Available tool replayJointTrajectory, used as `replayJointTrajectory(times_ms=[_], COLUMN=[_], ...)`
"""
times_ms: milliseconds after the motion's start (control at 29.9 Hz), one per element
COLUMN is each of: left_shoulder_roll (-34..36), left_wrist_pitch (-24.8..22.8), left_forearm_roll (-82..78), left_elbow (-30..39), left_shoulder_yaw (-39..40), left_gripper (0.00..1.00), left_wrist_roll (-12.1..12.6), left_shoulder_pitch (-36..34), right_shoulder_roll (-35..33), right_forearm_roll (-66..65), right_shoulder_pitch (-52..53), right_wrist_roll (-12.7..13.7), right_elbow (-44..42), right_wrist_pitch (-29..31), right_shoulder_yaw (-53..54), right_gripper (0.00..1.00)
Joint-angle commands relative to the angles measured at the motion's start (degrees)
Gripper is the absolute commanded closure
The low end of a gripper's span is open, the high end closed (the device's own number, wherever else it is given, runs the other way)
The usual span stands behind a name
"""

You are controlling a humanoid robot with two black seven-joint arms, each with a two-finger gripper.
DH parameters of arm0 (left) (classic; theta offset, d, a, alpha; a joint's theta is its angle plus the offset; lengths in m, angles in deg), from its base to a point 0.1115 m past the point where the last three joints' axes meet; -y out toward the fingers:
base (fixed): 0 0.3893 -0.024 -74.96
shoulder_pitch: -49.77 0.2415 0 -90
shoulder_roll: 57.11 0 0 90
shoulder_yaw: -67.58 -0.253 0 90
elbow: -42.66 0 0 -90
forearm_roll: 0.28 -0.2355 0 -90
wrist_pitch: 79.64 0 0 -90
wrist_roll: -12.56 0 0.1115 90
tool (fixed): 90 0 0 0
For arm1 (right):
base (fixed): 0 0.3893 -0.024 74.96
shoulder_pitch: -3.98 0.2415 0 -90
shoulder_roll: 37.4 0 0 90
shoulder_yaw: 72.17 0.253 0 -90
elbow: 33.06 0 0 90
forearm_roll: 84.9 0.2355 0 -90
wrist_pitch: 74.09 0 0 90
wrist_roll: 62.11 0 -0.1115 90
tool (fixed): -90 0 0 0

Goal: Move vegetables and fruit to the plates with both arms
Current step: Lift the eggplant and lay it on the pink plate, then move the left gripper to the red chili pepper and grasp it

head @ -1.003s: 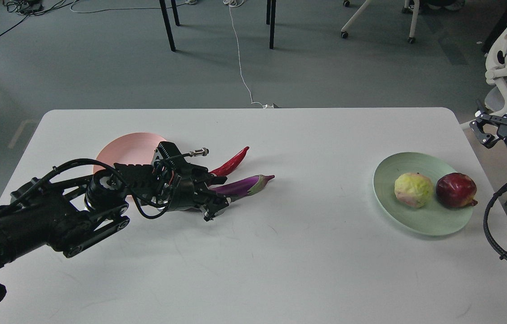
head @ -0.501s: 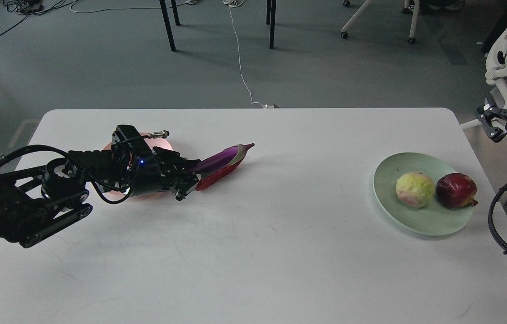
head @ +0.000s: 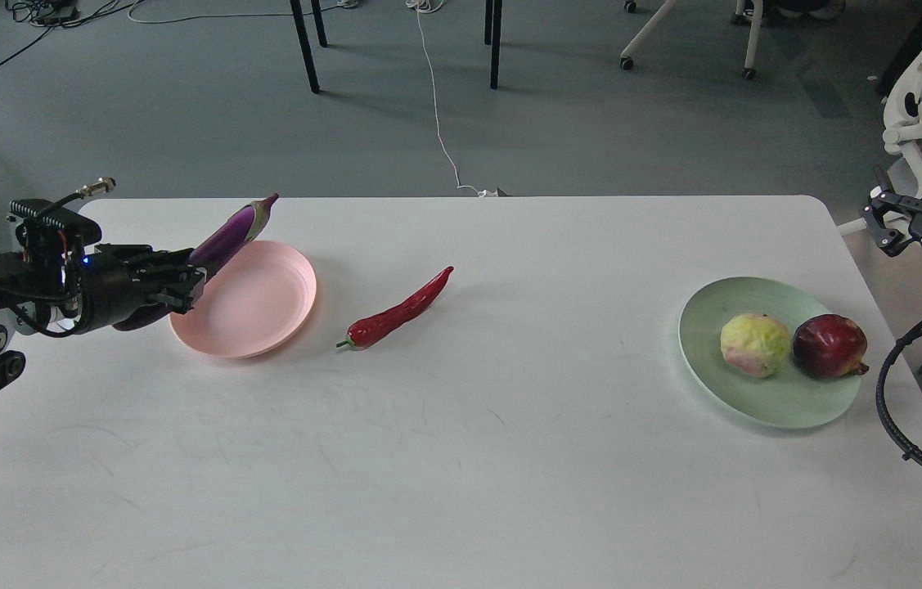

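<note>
A: Where is there open room on the white table [head: 461,458]?

B: The whole near half and the middle lie bare. The pink plate [head: 252,315] sits toward the far left, the green plate [head: 780,405] close to the right edge. The red chili [head: 399,311] lies alone on the tabletop, just right of the pink plate, apart from it.

A: And the left gripper [head: 178,286]?

B: It hangs at the pink plate's left rim, clenched on the eggplant [head: 231,233], which tilts up and away over the plate's far-left rim. Half a second ago the gripper and eggplant were further right, in front of the chili; now the chili shows whole.

A: The right gripper [head: 890,221]?

B: Off the table's right edge, fingers spread, grasping nothing; it has barely shifted.

A: Surfaces?

B: Glossy purple eggplant with a pale cap, slender shiny chili with a green stem. Both plates are matte and shallow. On the green one a dark red pomegranate [head: 829,345] touches a round yellow-green fruit [head: 753,345].
</note>
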Motion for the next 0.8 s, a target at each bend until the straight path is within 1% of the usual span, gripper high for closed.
replayJointTrajectory(times_ms=[0, 67, 100, 267, 434, 535, 635, 769], left_shoulder_roll=[-3.2, -3.9, -4.0, -4.1, -4.5, -8.0, -10.7, -15.4], left_wrist_pitch=[0.0, 0.0, 0.0, -0.1, -0.1, -0.2, -0.1, -0.1], left_forearm_roll=[1.2, 1.3, 1.3, 1.3, 1.3, 1.2, 0.6, -1.4], left_elbow=[-3.1, -3.8, -3.9, -4.1, -3.0, -1.4, 0.5, 3.1], left_shoulder_yaw=[-0.1, -0.2, -0.2, -0.2, 0.3, 0.1, 0.0, -0.7], left_gripper=[0.57, 0.41, 0.37, 0.28, 0.25, 0.25, 0.26, 0.28], left_wrist_roll=[0.1, 0.0, 0.0, 0.0, -0.1, 0.0, 0.0, 0.0], left_shoulder_pitch=[0.1, 0.1, 0.1, 0.0, -2.1, -6.3, -9.0, -9.7], right_shoulder_roll=[-0.5, -0.7, -0.7, -1.1, -1.6, -1.5, -1.5, -1.6], right_forearm_roll=[0.0, 0.0, 0.0, 0.0, 0.0, 0.0, 0.0, 0.0], right_shoulder_pitch=[0.0, -0.1, -0.2, -0.2, -0.2, -0.3, -0.4, -0.6], right_wrist_roll=[0.1, 0.0, 0.0, -0.2, -0.2, -0.2, -0.2, -0.2], right_elbow=[-0.1, -0.1, -0.1, -0.3, -0.3, -0.2, -0.1, -0.1], right_wrist_pitch=[0.1, 0.2, 0.2, 0.3, 0.4, 0.4, 0.4, 0.4], right_shoulder_yaw=[0.0, 0.0, 0.0, 0.8, 1.0, 1.0, 1.0, 1.1], right_gripper=[0.01, 0.01, 0.01, 0.01, 0.01, 0.01, 0.01, 0.01])
